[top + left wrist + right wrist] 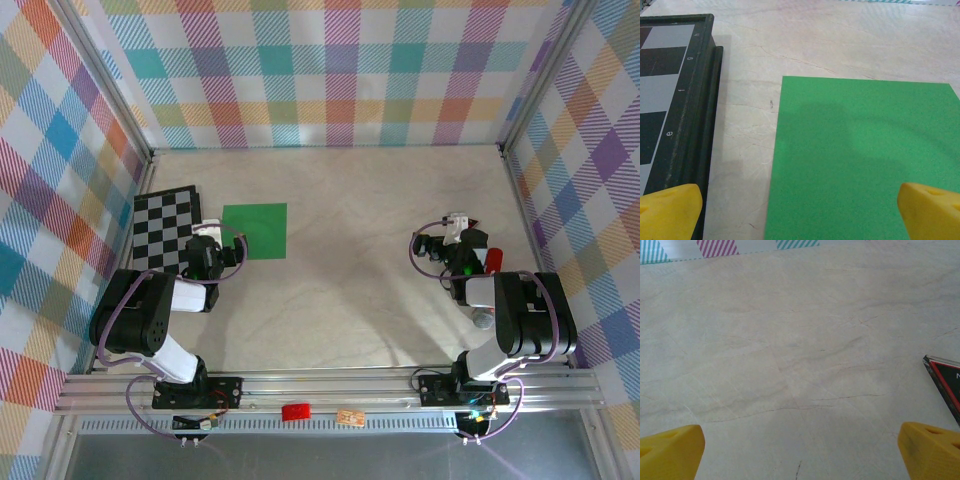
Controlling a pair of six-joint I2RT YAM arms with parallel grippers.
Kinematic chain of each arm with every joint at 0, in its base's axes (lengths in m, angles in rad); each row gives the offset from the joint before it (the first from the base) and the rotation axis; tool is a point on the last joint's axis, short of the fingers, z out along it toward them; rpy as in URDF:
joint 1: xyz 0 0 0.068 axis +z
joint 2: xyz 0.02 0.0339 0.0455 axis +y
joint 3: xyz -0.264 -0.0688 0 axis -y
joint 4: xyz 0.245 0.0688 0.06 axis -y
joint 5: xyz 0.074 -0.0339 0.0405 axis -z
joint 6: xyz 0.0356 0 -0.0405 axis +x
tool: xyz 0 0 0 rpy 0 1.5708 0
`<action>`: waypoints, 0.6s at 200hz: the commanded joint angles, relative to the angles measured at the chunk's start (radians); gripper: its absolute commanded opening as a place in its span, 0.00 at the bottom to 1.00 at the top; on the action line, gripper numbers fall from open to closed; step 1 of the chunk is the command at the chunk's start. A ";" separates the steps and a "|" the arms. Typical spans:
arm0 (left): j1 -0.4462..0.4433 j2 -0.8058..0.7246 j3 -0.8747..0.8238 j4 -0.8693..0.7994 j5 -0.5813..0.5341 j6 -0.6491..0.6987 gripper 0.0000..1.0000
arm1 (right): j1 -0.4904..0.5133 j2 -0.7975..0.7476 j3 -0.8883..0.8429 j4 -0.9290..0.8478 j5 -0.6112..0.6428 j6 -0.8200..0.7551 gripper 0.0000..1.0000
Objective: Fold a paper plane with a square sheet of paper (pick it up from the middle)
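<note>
The square sheet of paper (254, 231) is bright green and lies flat and unfolded on the table, left of centre. My left gripper (208, 230) hovers low at the sheet's near left edge. In the left wrist view the sheet (860, 155) spreads ahead of the open left gripper (800, 215). One yellow fingertip (670, 210) is over the chessboard's rim and the other is over the paper, with nothing gripped. My right gripper (452, 228) stands open (800, 455) over bare table at the right, far from the sheet.
A black-and-white chessboard (165, 228) lies just left of the sheet, its raised frame (695, 115) close to my left finger. A red-and-black triangle (946, 385) and a red cylinder (492, 260) sit by the right arm. Plaid walls (320, 70) enclose the table.
</note>
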 commanded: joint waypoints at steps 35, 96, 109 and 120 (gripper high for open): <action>0.011 0.010 0.015 0.041 0.011 0.014 1.00 | -0.004 0.013 0.020 0.035 -0.019 -0.010 0.99; 0.011 -0.130 -0.100 0.142 -0.034 -0.003 1.00 | -0.003 -0.046 -0.025 0.072 -0.012 -0.012 0.99; 0.011 -0.201 -0.088 0.061 -0.040 -0.006 1.00 | -0.003 -0.117 -0.026 0.005 0.006 0.001 0.99; 0.011 -0.265 -0.070 -0.027 -0.043 -0.012 1.00 | -0.003 -0.188 0.000 -0.117 0.015 0.024 0.99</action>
